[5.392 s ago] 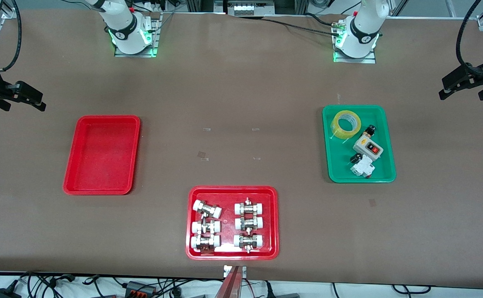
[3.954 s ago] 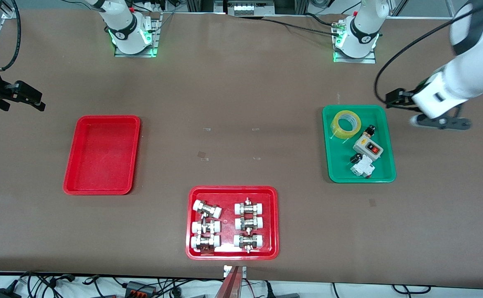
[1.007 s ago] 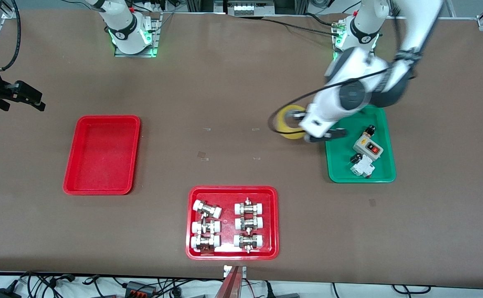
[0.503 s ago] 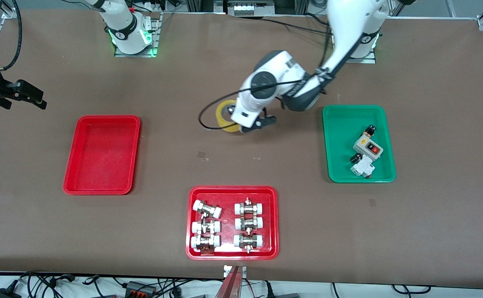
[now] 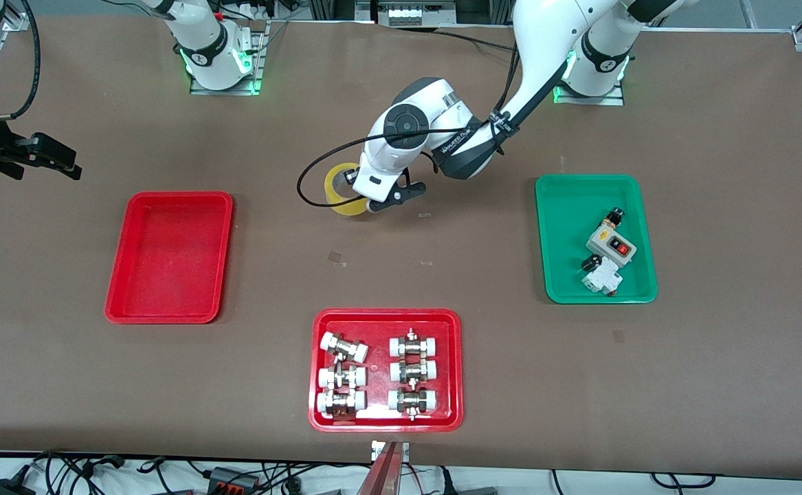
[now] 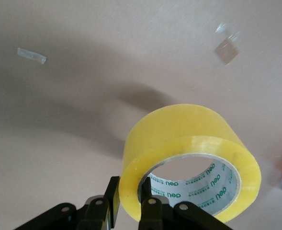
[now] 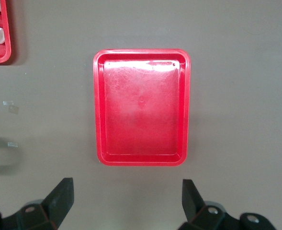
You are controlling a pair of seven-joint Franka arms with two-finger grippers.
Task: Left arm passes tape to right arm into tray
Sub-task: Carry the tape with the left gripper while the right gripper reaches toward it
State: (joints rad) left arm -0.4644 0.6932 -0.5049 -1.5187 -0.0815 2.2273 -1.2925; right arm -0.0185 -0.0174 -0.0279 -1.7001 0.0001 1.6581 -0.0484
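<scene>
Front view: left pincer clamping tape, now nearer tray; right pincer wide, empty.

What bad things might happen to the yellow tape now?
The left gripper pinches only one wall of the tape, up over bare table, so the roll might swing or slip out. The right gripper waits open above the red tray, well apart from the tape, so the hand-over might miss.

I see a brown table under even light, with cables strung along its near edge.
</scene>
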